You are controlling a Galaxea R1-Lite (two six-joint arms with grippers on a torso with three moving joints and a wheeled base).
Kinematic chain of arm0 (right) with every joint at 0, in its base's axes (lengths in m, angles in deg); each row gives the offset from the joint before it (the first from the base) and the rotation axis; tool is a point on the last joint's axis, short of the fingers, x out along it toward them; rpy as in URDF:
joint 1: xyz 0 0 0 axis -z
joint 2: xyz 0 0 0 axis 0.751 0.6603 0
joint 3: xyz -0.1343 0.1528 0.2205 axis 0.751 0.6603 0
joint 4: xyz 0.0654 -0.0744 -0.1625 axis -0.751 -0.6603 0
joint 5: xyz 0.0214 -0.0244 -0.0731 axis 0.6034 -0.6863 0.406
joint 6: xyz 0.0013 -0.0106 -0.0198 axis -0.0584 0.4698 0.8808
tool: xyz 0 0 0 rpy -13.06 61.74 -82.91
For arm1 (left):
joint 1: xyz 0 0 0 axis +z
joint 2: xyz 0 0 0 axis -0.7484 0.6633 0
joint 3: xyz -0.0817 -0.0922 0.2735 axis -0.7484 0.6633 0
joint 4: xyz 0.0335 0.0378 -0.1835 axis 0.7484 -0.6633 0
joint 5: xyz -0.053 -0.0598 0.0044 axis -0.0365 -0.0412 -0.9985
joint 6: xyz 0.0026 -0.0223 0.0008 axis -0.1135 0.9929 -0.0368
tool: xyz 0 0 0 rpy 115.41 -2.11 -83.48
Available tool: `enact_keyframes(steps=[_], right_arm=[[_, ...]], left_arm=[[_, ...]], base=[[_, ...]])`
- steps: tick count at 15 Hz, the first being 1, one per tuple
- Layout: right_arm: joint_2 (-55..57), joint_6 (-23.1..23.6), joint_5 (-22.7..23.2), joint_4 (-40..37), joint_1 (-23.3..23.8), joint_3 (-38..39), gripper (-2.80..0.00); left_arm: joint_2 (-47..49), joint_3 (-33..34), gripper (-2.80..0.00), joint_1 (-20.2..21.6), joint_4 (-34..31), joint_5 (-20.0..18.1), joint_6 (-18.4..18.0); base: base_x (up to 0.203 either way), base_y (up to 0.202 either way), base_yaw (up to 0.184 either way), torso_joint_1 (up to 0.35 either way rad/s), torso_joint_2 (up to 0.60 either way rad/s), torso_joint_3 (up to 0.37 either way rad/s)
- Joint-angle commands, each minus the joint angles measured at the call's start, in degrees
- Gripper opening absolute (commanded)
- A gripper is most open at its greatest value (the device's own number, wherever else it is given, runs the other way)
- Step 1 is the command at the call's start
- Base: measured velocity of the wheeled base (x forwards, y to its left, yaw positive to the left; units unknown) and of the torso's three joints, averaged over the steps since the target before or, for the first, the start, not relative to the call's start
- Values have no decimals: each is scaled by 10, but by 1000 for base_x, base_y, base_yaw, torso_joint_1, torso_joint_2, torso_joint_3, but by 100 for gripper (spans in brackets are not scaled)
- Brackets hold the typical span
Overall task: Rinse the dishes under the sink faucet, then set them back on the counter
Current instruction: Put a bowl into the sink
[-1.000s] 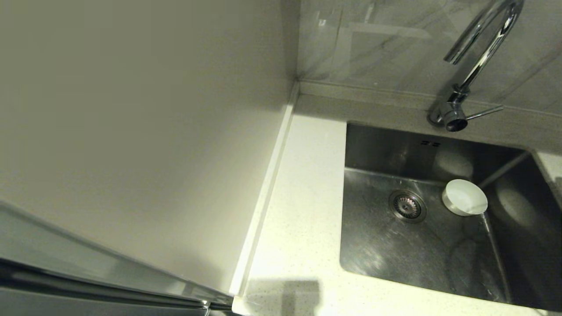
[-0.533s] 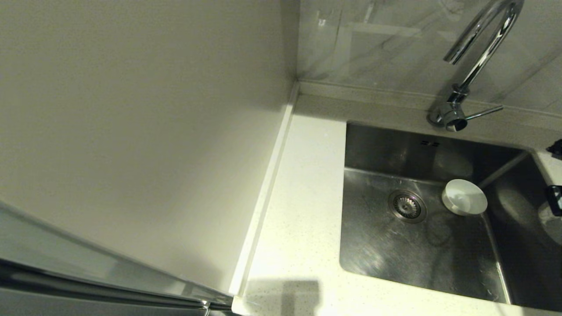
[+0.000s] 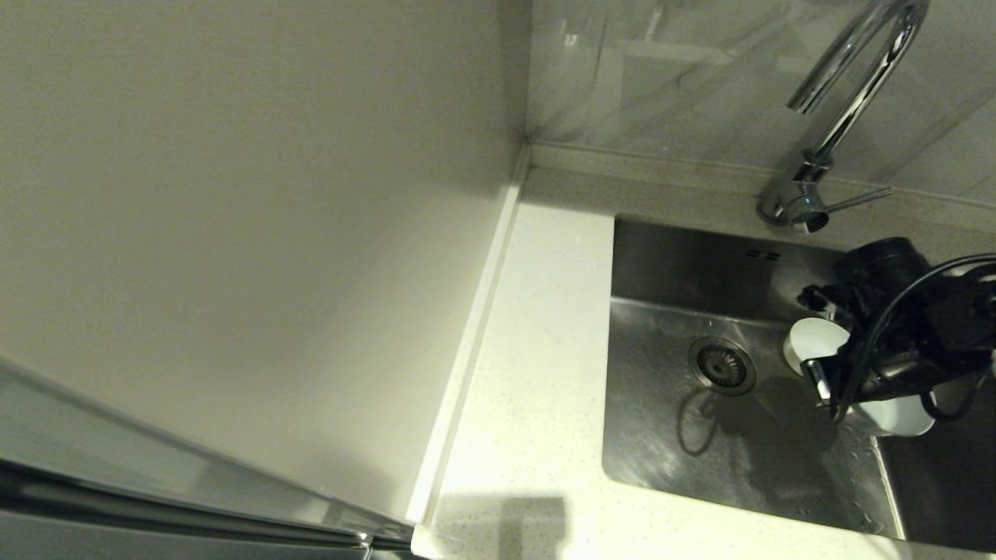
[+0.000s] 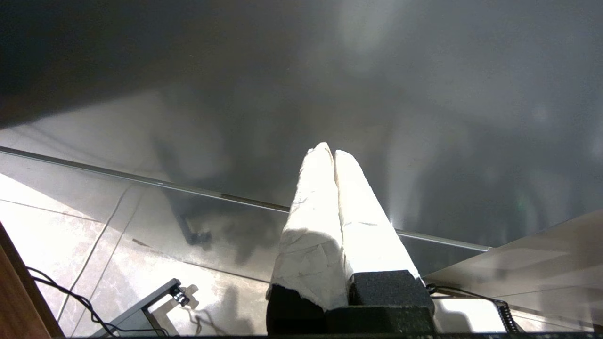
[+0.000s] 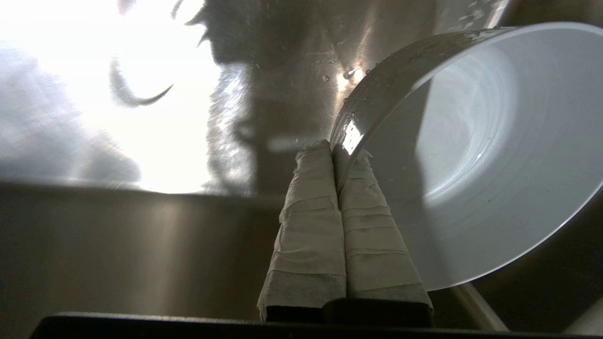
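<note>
fingers [image 5: 358, 207] of the right gripper [image 5: 340, 153], wrapped in pale tape, were clenched on the rim of a white bowl [image 5: 476, 155], one finger outside its wet greyish wall and one inside. the bowl was tilted up on edge, its hollow facing the wrist camera, with water drops on the outer wall. in the head view the right gripper [image 3: 817, 381] reached in from the right over the sink [image 3: 661, 459], holding that bowl [image 3: 895, 416] above the right part of the basin. a second white bowl [image 3: 809, 342] sat just behind the gripper, partly hidden by the black arm and its cable, to the right of the round drain strainer [image 3: 721, 365]. the faucet [image 3: 848, 101] stood behind the sink at the back wall, its lever pointing right, spout arching over the basin. the white speckled desk [image 3: 537, 373] ran along the sink's left side, up to a cream wall panel [image 3: 233, 233]. the left gripper [image 4: 333, 153] hung away from the sink, its taped fingers pressed together on nothing, above a tiled floor [image 4: 61, 221].
</note>
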Motion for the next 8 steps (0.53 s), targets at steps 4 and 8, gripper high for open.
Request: enact_keyframes(steps=[4, 8], right_arm=[[144, -24, -25, 104, -9, 27, -280], [202, -43, -28, 112, -9, -13, -280]], left_arm=[[-3, 0, -280, 0, 0, 0, 0], [-2, 0, -280, 0, 0, 0, 0]], base=[[0, 0, 0, 0, 0, 0], [0, 0, 0, 0, 0, 0]])
